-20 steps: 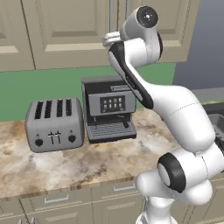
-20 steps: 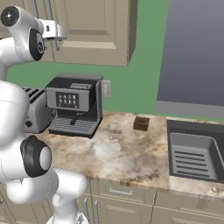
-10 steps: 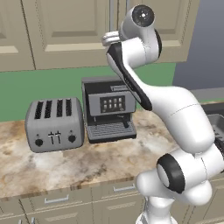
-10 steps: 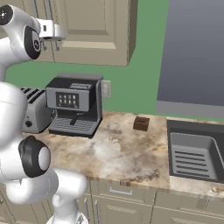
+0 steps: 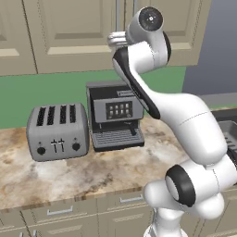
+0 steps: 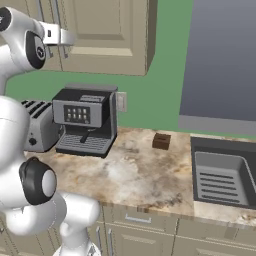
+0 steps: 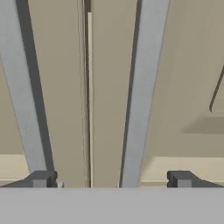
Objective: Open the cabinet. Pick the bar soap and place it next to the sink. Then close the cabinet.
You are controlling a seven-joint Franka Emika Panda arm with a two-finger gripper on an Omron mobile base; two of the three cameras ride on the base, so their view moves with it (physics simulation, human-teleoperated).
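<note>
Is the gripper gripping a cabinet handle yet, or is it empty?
Empty: the gripper is open, its fingertips straddling the right door's handle without closing.

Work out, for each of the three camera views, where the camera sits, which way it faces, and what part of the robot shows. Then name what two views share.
Left base view: behind the arm's left, facing the closed cabinet, toaster and coffee machine; the arm rises at right.
Right base view: behind the arm's right, facing the counter, brown block and sink; the arm rises at left.
Hand view: on the hand, close on the two door handles; gripper jaws open around one handle.
Shared: both base views show the coffee machine, toaster and cabinet.
</note>
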